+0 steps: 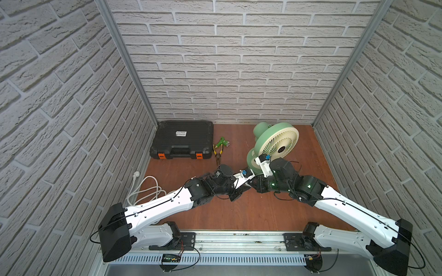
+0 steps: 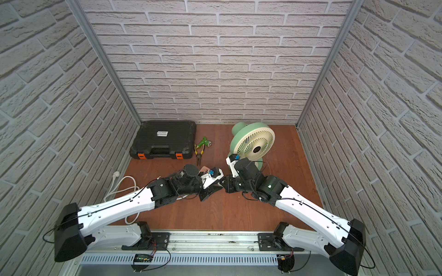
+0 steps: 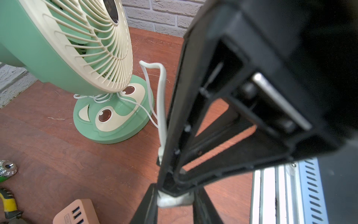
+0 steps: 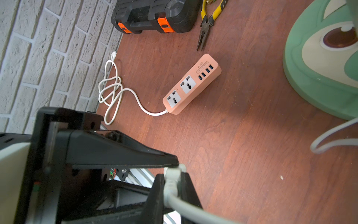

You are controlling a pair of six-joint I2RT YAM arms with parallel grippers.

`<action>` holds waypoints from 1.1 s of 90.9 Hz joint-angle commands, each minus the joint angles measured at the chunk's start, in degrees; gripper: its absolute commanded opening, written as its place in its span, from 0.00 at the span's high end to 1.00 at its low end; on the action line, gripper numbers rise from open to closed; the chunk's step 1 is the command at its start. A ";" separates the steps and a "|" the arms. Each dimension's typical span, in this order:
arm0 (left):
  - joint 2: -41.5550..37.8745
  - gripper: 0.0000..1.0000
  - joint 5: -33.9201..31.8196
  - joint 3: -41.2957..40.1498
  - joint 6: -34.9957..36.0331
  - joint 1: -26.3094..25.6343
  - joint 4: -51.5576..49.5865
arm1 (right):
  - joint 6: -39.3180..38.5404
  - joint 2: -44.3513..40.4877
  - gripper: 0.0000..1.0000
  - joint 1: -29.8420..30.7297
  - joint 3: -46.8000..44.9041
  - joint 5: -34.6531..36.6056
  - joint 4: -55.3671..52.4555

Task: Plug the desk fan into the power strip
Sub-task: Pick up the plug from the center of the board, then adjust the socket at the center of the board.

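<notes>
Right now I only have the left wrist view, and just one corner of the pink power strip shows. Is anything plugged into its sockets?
Observer: No. The right wrist view shows both sockets on the power strip empty.
Operator: Where does its cable go?
Observer: The white cable lies in loose loops on the table beside the brick wall.
Operator: Anything beyond the pliers?
Observer: A closed black tool case sits in the back corner, seen in both top views.
</notes>
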 commanded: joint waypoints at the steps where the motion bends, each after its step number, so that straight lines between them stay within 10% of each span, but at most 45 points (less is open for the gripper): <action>1: -0.49 0.93 -0.89 1.44 0.58 -0.32 1.60 | -0.20 -0.42 0.97 0.36 1.29 0.42 0.45; 12: -2.15 0.50 -3.35 -0.32 -0.10 -0.34 3.72 | 0.39 -1.23 0.97 0.32 0.78 0.74 1.78; 30: -6.86 0.31 -11.41 -4.08 -3.09 -0.09 8.21 | 1.61 -1.89 0.97 0.36 1.70 6.53 -1.04; 36: -9.75 0.03 -13.88 -6.34 -5.14 0.50 11.40 | 2.18 -1.36 0.97 0.37 2.74 9.40 -3.25; 70: -11.59 0.02 -30.82 -9.30 -28.39 11.03 4.22 | 5.78 -0.60 0.97 4.96 -2.26 27.93 -0.42; 100: -14.10 0.02 -29.79 -14.92 -37.60 16.25 5.94 | 10.36 8.25 0.97 13.45 -0.27 41.99 0.45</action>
